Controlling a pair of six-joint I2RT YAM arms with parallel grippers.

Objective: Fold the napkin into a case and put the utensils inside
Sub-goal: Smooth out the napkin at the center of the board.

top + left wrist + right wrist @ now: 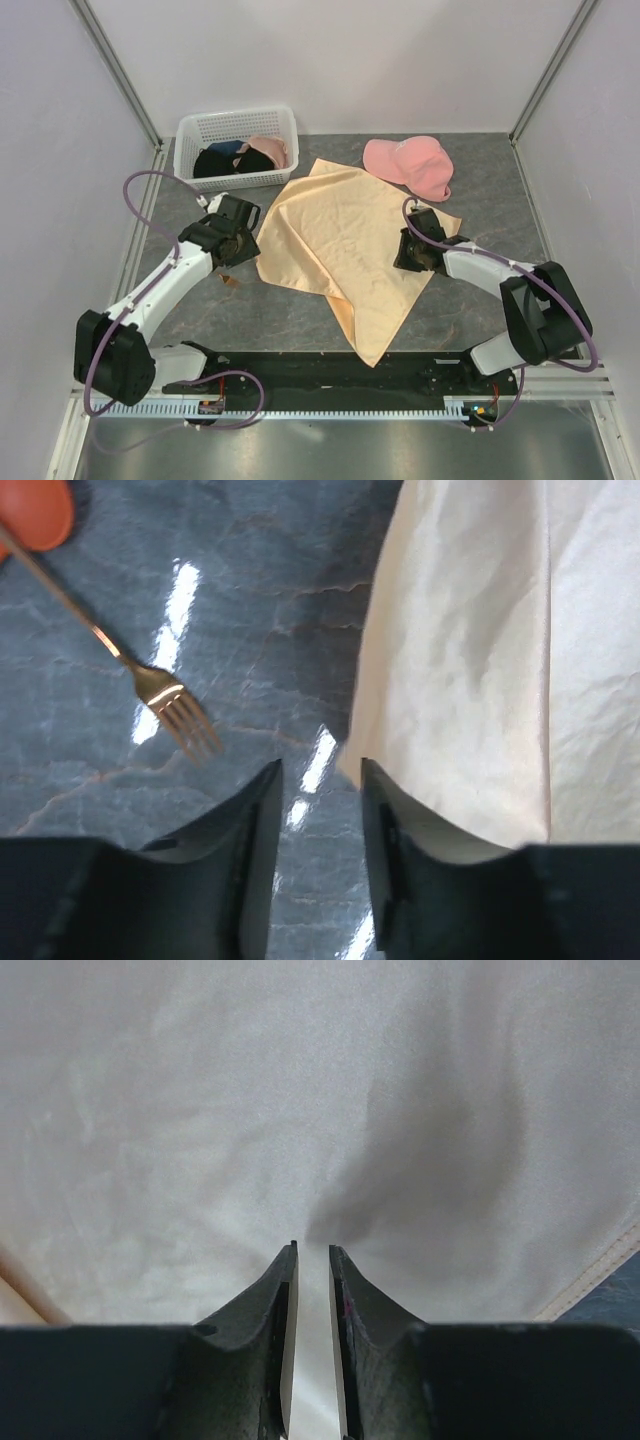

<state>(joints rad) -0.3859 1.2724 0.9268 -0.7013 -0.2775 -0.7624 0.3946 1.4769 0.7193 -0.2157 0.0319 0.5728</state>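
The peach napkin [345,245] lies rumpled mid-table. The left gripper [320,770] hovers, jaws parted, at its left edge near the fork [170,705]. The right gripper [312,1248] has jaws almost meeting over the cloth; whether they pinch it is unclear. Each should catch an edge cleanly before folding.

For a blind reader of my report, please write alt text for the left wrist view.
The open left gripper hovers at the edge of the peach napkin, with grey table showing between its fingers. On the table to the left lie a small fork and, in the top corner, the orange bowl of a spoon.
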